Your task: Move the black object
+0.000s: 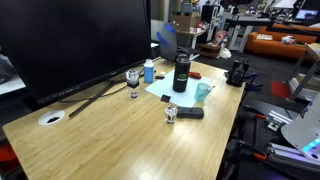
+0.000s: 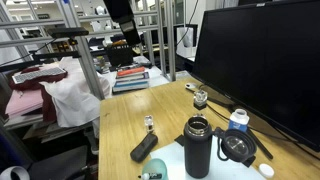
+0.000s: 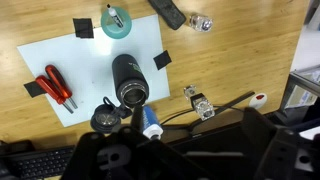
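While the hand [image 2: 130,45] hangs high, black object [image 2: 143,149] well below

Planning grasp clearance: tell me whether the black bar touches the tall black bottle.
Apart. The wrist view shows a clear gap of pale sheet between the black bar and the tall black bottle.

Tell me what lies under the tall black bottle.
The bottle stands on a pale sheet, which is fixed to the table with black tape. The part of the sheet directly below the bottle is covered, so it cannot be seen.
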`<state>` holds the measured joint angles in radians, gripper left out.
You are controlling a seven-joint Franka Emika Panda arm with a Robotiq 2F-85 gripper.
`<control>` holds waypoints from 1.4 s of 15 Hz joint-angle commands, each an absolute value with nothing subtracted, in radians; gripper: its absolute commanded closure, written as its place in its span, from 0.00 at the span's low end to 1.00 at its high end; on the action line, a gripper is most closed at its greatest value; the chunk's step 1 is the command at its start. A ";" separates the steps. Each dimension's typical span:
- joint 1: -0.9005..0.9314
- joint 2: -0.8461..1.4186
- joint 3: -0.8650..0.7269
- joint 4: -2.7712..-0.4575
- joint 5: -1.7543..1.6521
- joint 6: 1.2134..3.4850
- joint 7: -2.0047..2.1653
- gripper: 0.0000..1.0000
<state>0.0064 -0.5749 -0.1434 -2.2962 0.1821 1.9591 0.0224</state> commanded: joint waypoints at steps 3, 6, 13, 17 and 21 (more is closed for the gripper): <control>-0.018 -0.572 -0.124 -2.293 0.195 1.956 0.012 0.00; -0.018 -0.572 -0.122 -2.293 0.194 1.955 0.012 0.00; 0.020 -0.525 -0.113 -2.313 0.215 1.909 -0.027 0.00; 0.091 -0.441 -0.063 -2.374 0.244 1.862 -0.127 0.00; 0.101 -0.404 -0.024 -2.399 0.231 1.879 -0.135 0.00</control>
